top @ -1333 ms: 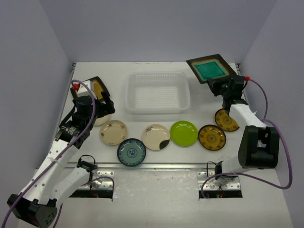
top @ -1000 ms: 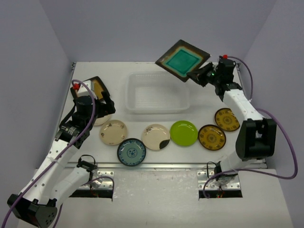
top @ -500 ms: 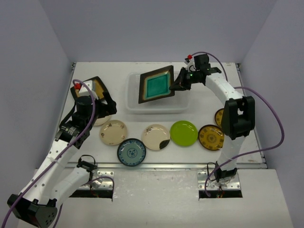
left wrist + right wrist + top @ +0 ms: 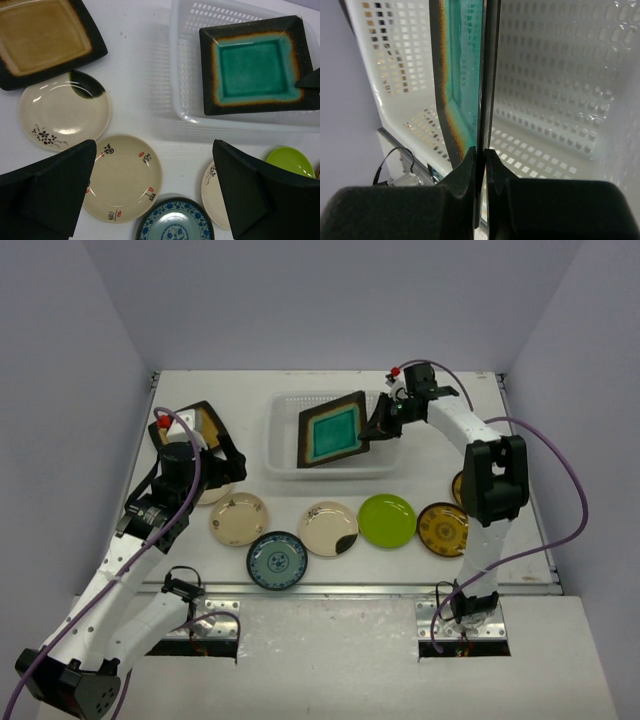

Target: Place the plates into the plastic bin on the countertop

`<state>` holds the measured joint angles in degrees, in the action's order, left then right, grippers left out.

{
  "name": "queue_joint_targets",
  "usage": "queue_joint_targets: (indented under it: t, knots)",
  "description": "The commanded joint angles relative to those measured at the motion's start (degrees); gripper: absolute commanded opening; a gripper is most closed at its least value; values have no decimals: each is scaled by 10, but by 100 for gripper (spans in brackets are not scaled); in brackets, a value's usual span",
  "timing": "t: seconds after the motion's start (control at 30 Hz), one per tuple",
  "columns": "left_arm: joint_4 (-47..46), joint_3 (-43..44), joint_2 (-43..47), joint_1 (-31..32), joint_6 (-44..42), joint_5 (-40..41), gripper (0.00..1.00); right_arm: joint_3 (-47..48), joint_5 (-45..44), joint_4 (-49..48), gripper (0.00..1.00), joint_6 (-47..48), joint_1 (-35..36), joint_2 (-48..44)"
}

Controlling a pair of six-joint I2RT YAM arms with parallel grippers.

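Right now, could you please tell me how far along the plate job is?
Nothing is released in the plastic bin yet. The right gripper holds the teal plate tilted over it. To go: amber plate, three cream plates, blue-white plate, lime green plate, brown-yellow plates, all on the countertop; the left gripper is open.

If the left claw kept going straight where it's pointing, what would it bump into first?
Probably the plastic bin, lying ahead of the open left gripper, or the bare countertop right beside it; depth is hard to judge.
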<state>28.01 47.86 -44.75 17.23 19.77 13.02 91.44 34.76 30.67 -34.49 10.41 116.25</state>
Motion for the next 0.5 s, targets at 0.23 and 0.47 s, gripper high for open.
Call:
queue_joint_targets:
  t: [0.23, 0.47]
  knots:
    - [-27, 0, 3, 5, -3, 19, 100, 47, -32, -6, 80, 20, 3, -8]
    - [23, 37, -48, -10, 55, 113, 100, 121, -140, 79, 99, 37, 5, -46]
